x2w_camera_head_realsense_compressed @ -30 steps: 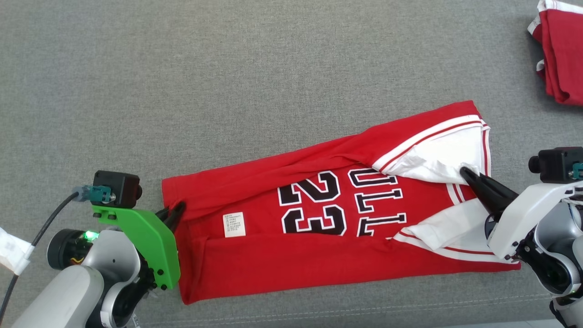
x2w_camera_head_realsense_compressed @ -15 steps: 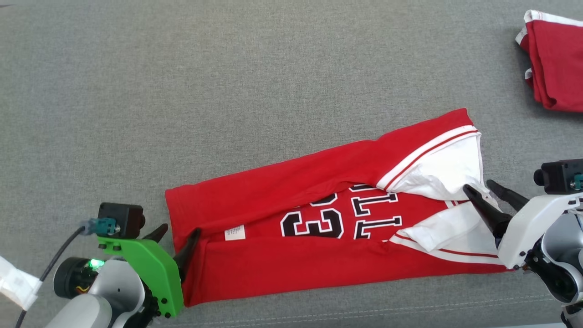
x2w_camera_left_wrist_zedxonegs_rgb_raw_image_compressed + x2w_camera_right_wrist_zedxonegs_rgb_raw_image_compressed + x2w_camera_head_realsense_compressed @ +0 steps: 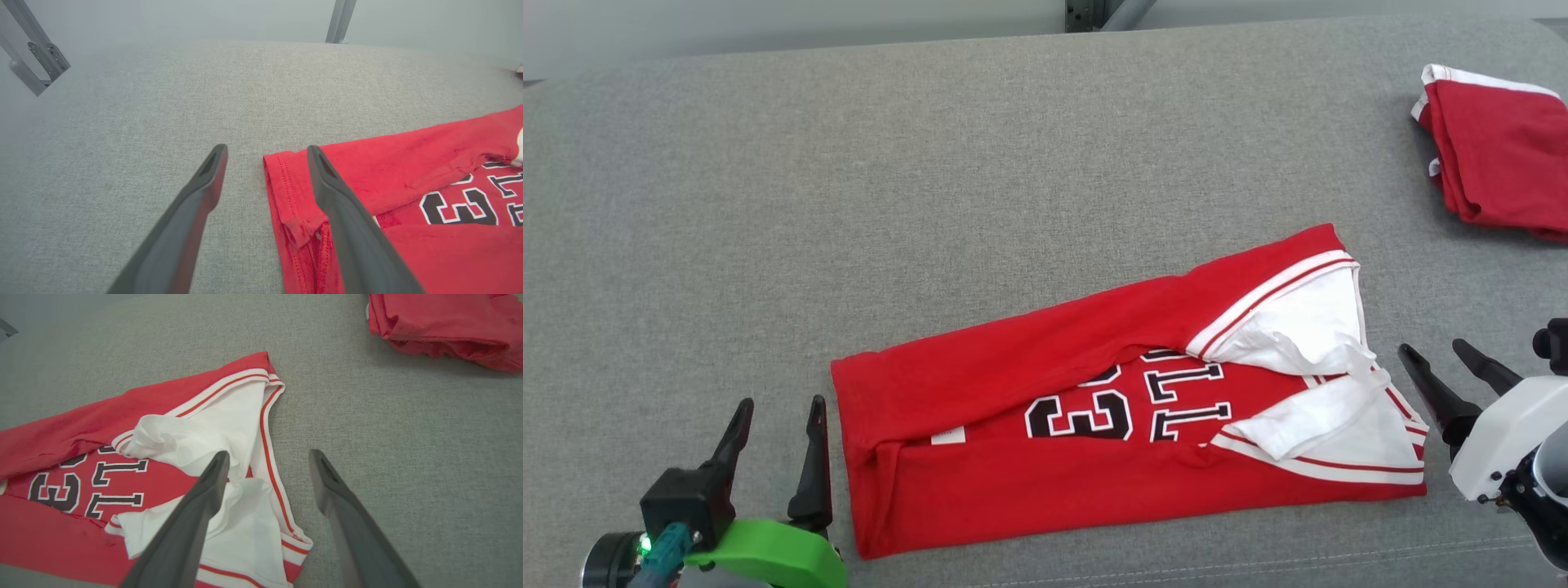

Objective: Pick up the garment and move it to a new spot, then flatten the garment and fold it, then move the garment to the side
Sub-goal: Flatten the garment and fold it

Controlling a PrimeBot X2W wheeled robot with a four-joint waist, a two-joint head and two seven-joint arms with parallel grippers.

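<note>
two long folds in, both hands empty
left hand (image 3: 781,403) and right hand (image 3: 1432,347) stand fingers apart, just off either end of the red garment (image 3: 1013,359) on the grey counter (image 3: 931,163). crosswise fold and the move aside seem left to do. a folded flap hides part of the lettering.

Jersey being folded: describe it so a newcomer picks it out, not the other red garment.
On the grey cushion, look near the front edge. The jersey lies there flat, sides folded inward. Unlike the red bundle at the far right, it shows black numbers and white sleeves.
</note>
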